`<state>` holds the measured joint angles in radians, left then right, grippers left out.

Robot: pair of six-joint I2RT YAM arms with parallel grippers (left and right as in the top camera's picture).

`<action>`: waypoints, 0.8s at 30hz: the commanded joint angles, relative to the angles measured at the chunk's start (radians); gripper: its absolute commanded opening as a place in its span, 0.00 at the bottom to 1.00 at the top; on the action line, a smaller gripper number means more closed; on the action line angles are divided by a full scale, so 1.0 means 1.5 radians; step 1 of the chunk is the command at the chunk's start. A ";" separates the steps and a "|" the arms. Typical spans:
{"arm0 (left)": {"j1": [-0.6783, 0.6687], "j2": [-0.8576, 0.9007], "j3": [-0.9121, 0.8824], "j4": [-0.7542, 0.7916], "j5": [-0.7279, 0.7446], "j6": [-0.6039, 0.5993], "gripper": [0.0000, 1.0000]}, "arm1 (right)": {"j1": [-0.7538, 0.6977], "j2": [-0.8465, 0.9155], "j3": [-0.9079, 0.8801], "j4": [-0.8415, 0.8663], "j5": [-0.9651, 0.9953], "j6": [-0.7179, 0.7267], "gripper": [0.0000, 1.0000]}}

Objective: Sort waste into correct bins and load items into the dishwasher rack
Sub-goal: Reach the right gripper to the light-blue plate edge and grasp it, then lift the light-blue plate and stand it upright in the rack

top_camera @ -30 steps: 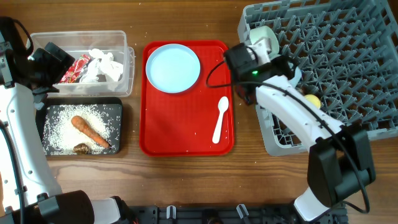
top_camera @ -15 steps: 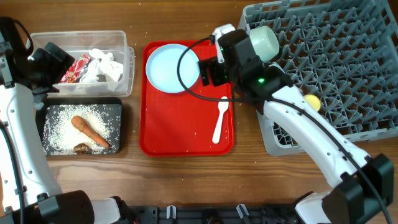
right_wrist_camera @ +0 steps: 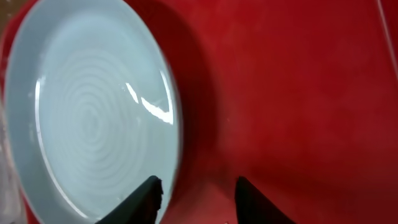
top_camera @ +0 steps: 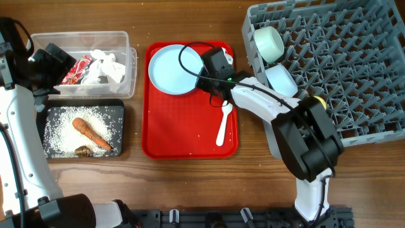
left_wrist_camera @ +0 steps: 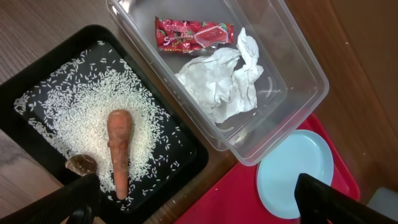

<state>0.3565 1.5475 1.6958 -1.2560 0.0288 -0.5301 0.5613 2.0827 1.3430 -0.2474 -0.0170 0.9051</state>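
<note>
A light blue plate (top_camera: 172, 68) and a white spoon (top_camera: 224, 121) lie on the red tray (top_camera: 183, 130). My right gripper (top_camera: 204, 75) is open and empty, low over the plate's right rim; in the right wrist view its fingers (right_wrist_camera: 196, 200) straddle the rim of the plate (right_wrist_camera: 93, 118). My left gripper (left_wrist_camera: 199, 208) is open and empty, high above the bins. The clear tub (top_camera: 130, 73) holds the white tissue (top_camera: 104, 66) and the red wrapper (top_camera: 76, 69). The black tray (top_camera: 118, 113) holds rice, the orange carrot (top_camera: 92, 133) and a brown scrap (top_camera: 82, 151).
The grey rack (top_camera: 354, 63) at the right holds a pale green bowl (top_camera: 269, 43), a light blue bowl (top_camera: 280, 79) and a yellow ball (top_camera: 316, 101). My right arm stretches from the rack's front left corner over the red tray.
My right gripper has moved left from the rack's left edge to the plate's right rim on the red tray. The two bowls in the rack are now uncovered. The left arm has not moved.
</note>
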 commanded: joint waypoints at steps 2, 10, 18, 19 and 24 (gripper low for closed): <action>0.004 -0.009 0.003 0.002 0.005 -0.006 1.00 | 0.002 0.047 0.002 0.012 0.016 0.030 0.35; 0.004 -0.009 0.003 0.002 0.005 -0.006 1.00 | -0.009 0.040 0.025 -0.113 -0.039 -0.006 0.04; 0.004 -0.009 0.003 0.002 0.005 -0.006 1.00 | -0.080 -0.225 0.025 -0.232 -0.072 -0.362 0.04; 0.004 -0.009 0.003 0.002 0.005 -0.006 1.00 | -0.081 -0.271 0.025 -0.246 -0.053 -0.398 0.04; 0.004 -0.009 0.003 0.002 0.005 -0.006 1.00 | -0.088 -0.514 0.025 -0.313 0.398 -0.482 0.04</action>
<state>0.3565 1.5471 1.6958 -1.2564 0.0288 -0.5301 0.4377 1.4052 1.3788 -0.7040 0.1581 0.2882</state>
